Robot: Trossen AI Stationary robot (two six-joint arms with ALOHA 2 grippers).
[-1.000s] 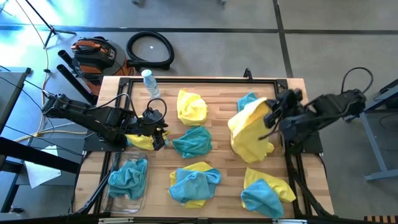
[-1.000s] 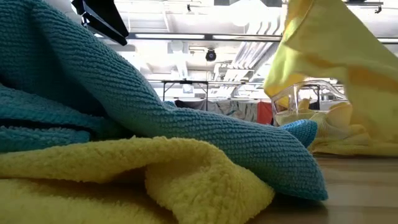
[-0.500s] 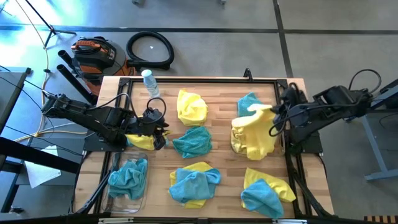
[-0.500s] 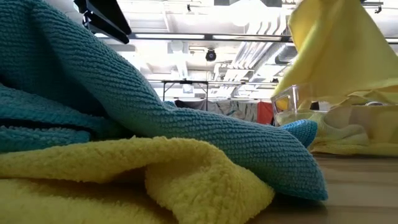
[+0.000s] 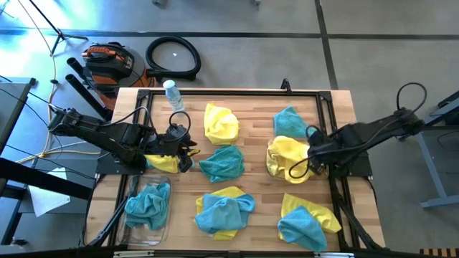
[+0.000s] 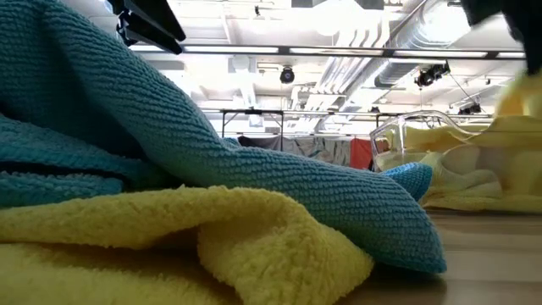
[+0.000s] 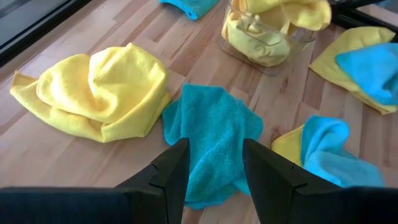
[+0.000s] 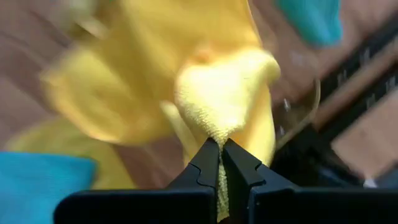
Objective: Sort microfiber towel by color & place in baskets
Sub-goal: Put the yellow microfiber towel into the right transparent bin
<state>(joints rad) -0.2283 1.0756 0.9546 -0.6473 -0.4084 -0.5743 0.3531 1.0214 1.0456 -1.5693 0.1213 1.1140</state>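
By the bench's left edge the left gripper [image 7: 214,171] hangs with fingers apart over a teal towel [image 5: 221,162] (a water bottle [image 5: 173,96] stands behind), while the right gripper [image 8: 221,163] pinches a yellow towel [image 5: 287,153] into the right-edge basket [image 7: 264,59].

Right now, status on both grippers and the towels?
Right gripper shut on yellow towel, down at the yellow basket. Left gripper open, facing a teal towel. Nothing blocking.
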